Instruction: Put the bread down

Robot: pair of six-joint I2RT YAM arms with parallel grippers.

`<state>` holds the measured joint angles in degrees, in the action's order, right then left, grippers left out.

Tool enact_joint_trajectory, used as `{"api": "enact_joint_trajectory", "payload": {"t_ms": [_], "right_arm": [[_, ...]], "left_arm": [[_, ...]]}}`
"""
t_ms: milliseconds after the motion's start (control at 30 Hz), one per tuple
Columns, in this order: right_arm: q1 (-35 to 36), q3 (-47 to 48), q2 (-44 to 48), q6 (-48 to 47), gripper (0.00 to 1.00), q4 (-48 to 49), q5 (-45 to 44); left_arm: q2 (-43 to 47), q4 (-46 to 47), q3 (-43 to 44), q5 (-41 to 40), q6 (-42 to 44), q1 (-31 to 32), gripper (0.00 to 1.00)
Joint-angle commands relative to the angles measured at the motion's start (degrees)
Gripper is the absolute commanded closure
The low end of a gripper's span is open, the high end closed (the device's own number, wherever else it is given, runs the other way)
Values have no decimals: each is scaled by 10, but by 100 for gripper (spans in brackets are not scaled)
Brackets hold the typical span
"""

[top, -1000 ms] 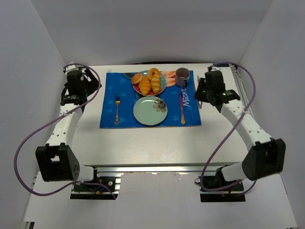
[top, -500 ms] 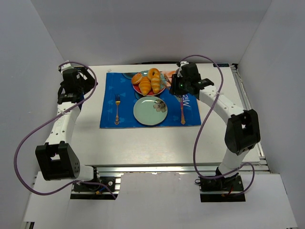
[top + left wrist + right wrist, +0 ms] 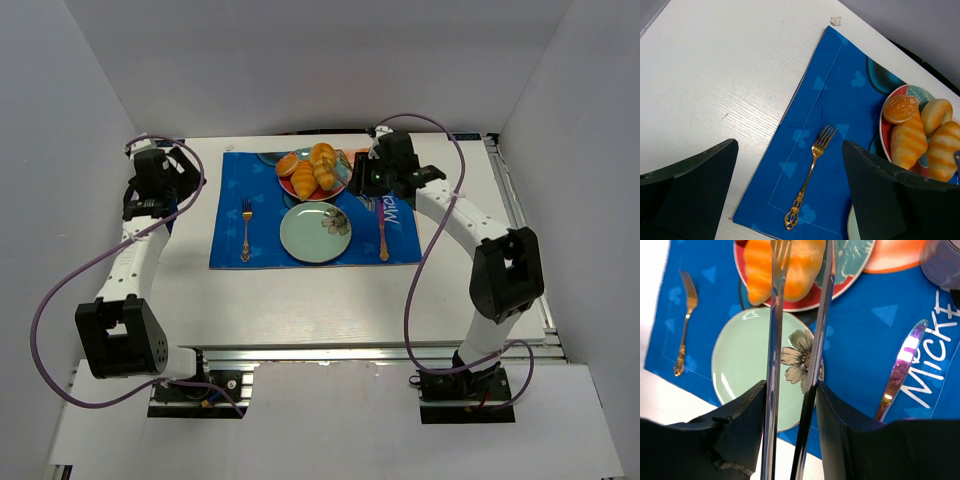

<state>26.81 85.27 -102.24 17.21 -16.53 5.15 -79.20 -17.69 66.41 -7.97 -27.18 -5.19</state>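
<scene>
Several golden-orange bread rolls (image 3: 313,172) are piled on a red plate (image 3: 312,199) at the back of the blue placemat. My right gripper (image 3: 365,178) hovers just right of that plate, shut on metal tongs (image 3: 774,340). In the right wrist view the two tong arms run on either side of one bread roll (image 3: 802,262), and their tips leave the top of the frame. A pale green flowered plate (image 3: 740,365) lies under the right gripper (image 3: 790,390). My left gripper (image 3: 790,150) hangs open above the bare table, left of the mat and its gold fork (image 3: 812,167).
A purple mug (image 3: 942,260) and an orange saucer (image 3: 895,255) stand right of the red plate. A shiny knife (image 3: 902,367) lies on the mat's right side, and the fork (image 3: 246,228) on its left. White walls enclose the table.
The right arm has swung in from the table's right side to beside the red plate, bringing the tongs over the bread. The tong arms have spread slightly. The left arm barely shifted.
</scene>
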Motion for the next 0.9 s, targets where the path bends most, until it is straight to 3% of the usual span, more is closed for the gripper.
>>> {"api": "enact_joint_trajectory", "payload": {"t_ms": [0, 433, 867], "right_arm": [[4, -5, 48, 6, 51, 43, 21], [4, -44, 48, 24, 47, 77, 21], [4, -48, -13, 45, 44, 109, 30]], "left_arm": [[15, 7, -10, 11, -4, -3, 4], [20, 6, -15, 14, -4, -3, 4], [14, 5, -14, 12, -2, -3, 4]]}}
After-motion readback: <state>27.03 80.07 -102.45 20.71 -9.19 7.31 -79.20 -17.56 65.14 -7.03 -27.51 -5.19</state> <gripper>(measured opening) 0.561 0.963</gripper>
